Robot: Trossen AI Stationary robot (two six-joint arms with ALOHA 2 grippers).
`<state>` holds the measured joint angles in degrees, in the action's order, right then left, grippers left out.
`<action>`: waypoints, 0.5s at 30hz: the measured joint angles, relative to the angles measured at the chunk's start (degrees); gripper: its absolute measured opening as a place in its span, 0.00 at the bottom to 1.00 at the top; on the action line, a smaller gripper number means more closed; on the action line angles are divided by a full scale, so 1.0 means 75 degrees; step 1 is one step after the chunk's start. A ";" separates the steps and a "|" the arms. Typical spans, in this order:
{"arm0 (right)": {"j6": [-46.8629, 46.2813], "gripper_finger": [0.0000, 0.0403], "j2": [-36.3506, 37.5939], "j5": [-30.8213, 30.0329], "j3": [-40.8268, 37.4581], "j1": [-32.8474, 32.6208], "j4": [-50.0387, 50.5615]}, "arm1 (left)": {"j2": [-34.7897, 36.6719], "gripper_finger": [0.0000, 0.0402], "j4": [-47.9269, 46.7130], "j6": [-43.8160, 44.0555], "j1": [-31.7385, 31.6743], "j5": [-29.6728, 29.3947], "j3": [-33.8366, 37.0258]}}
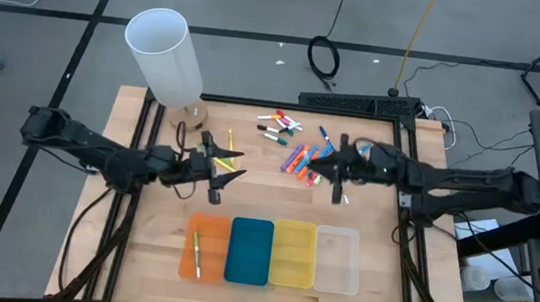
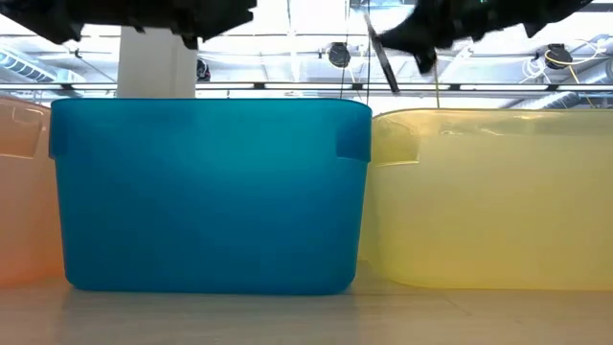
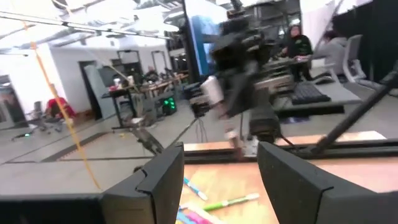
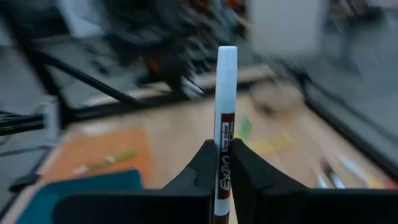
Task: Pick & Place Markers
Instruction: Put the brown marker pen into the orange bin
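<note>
right tool [image 4: 224,163] clamped on white Expo marker [image 4: 225,106], upright between its fingers, above table [image 1: 139,248] | marker pile [image 1: 299,161] just beside it | left tool [image 3: 221,180] open, empty | green marker [image 1: 196,254] in orange tray [image 1: 204,265]

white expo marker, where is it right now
The white Expo marker is pinched upright in the right pincer, above the table's right half beside the loose marker pile, behind the yellow tray.
</note>
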<state>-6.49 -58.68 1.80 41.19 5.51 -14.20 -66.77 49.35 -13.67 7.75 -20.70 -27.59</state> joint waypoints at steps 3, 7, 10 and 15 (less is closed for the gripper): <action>0.0534 0.03 -0.0449 -0.0029 0.0002 -0.0506 -0.1161 | -0.0386 0.52 0.0513 0.0169 -0.0254 0.0081 0.0000; 0.1065 0.03 -0.1153 -0.0069 0.0003 -0.0866 -0.2271 | -0.0789 0.52 0.0679 0.0835 -0.0621 0.1218 -0.0155; 0.1392 0.03 -0.1539 -0.0070 0.0003 -0.0969 -0.2911 | -0.1142 0.52 0.0481 0.1269 -0.0757 0.1774 -0.0497; 0.1509 0.03 -0.1855 -0.0092 0.0003 -0.0966 -0.3536 | -0.1879 0.52 0.0052 0.1232 -0.0781 0.2076 -0.1097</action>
<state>4.83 -72.60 1.10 41.21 -1.74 -40.72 -80.87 49.74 -4.43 1.89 -5.13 -35.82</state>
